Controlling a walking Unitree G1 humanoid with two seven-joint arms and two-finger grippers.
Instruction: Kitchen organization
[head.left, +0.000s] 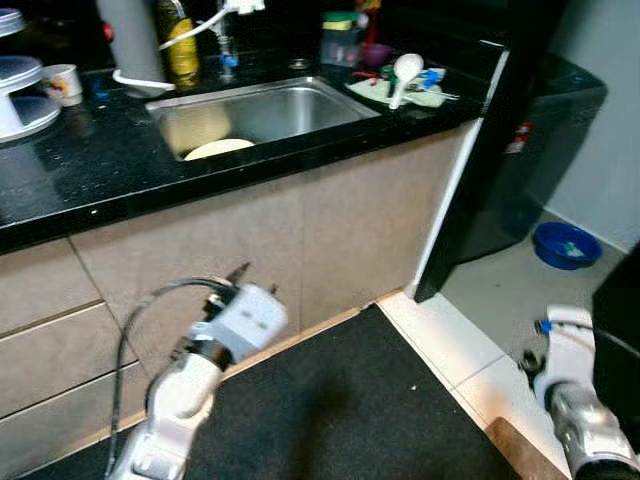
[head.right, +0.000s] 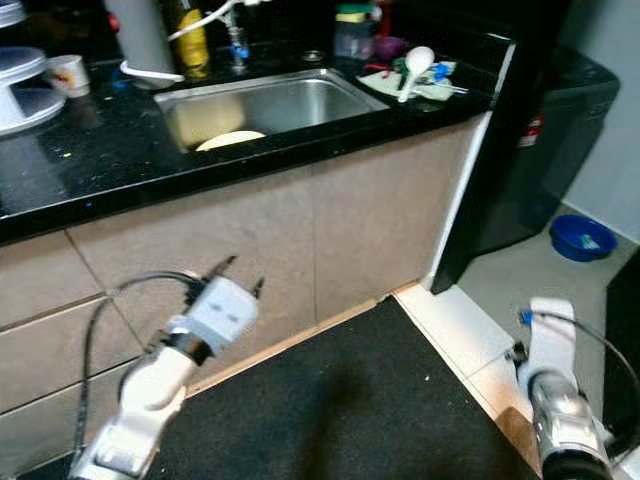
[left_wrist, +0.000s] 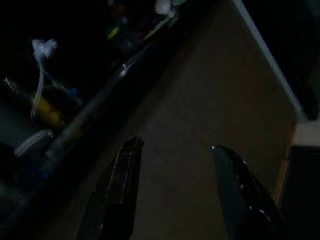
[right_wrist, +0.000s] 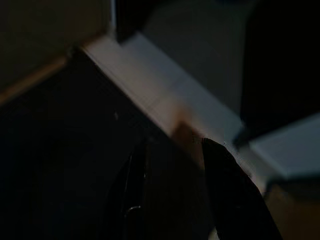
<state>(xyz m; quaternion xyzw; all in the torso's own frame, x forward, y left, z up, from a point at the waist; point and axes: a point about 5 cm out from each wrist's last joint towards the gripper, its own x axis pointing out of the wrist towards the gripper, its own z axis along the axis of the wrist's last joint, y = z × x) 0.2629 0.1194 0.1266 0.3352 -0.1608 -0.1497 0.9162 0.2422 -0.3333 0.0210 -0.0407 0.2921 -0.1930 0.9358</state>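
At the far left of the black countertop (head.left: 90, 165) a white tiered stand (head.left: 22, 95) is cut off by the frame edge, with a small white cup (head.left: 64, 82) just beside it. Below, the left arm is bent and raised in front of the beige cabinet fronts (head.left: 200, 250), a cable looping off its wrist; the left gripper (left_wrist: 175, 165) points up at the cabinet face, its two black fingers spread apart with nothing between them, well short of the counter edge. Above it sits the steel sink (head.left: 265, 112), set into the countertop, with a pale round plate (head.left: 220, 148) lying at its near left corner, partly hidden by the sink's front rim. Behind the sink stand a grey cylinder (head.left: 130, 40), a yellow bottle (head.left: 181, 45) and a white tap (head.left: 225, 15), their tops cut off. To the right of the sink lies a white spoon (head.left: 404, 72) on a cloth among small colourful items too blurred to tell apart. A dark floor mat (head.left: 350, 410) lies under the left arm. Further right a dark appliance (head.left: 530, 150) stands beside the cabinet end, and a blue bowl (head.left: 566, 244) sits on the pale floor tiles (head.left: 480, 330). At the far right the right arm hangs low beyond the mat's edge; in its dim wrist view the right gripper (right_wrist: 172, 165) shows its fingers parted and empty.
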